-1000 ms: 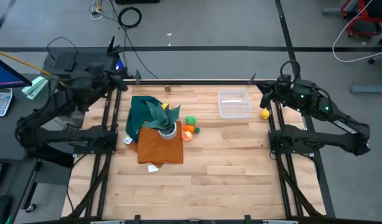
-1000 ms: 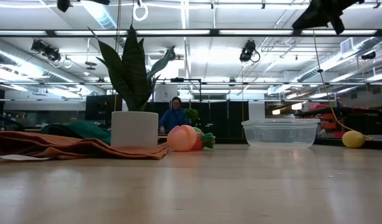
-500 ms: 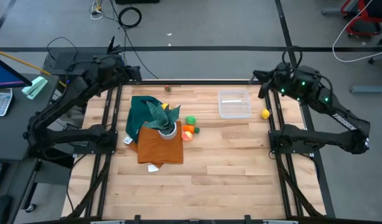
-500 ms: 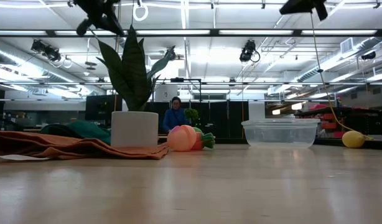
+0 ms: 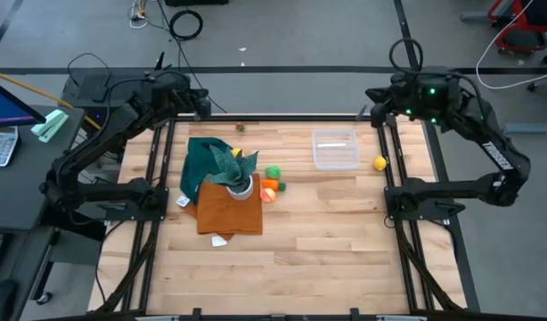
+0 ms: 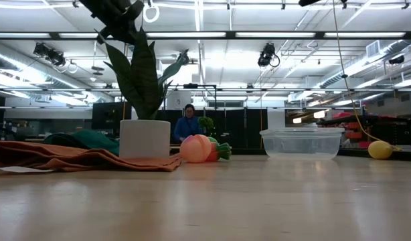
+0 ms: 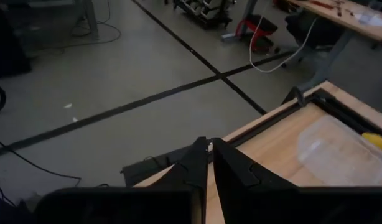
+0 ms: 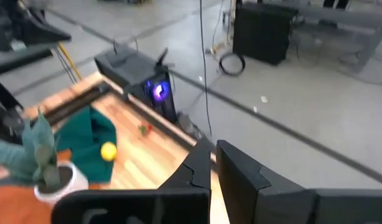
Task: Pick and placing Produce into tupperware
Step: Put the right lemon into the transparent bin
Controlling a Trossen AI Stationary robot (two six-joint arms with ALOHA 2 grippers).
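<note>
The clear tupperware (image 5: 336, 149) stands on the table's far right part, also seen in the low view (image 6: 301, 142). A yellow produce ball (image 5: 379, 163) lies to its right. Green (image 5: 273, 172) and orange-red produce (image 5: 268, 190) lie beside the potted plant (image 5: 233, 169). A small red and green piece (image 5: 240, 127) sits near the far edge. My left gripper (image 7: 209, 144) is shut, high above the far left corner (image 5: 199, 98). My right gripper (image 8: 212, 148) is shut, high above the far right corner (image 5: 374, 94). Neither touches anything.
The plant's white pot (image 6: 144, 138) stands on an orange cloth (image 5: 229, 209), and a dark green cloth (image 5: 200, 159) lies behind it. White scraps (image 5: 220, 240) lie near the cloth. A person (image 6: 187, 125) shows far behind the table. Bare wood fills the table's near half.
Both arms have unfolded. My left gripper has swung down and toward the table's far edge and right, coming into the low view above the plant. My right gripper has moved up and toward the far edge, leaving the low view's top. Nothing on the table has moved.
</note>
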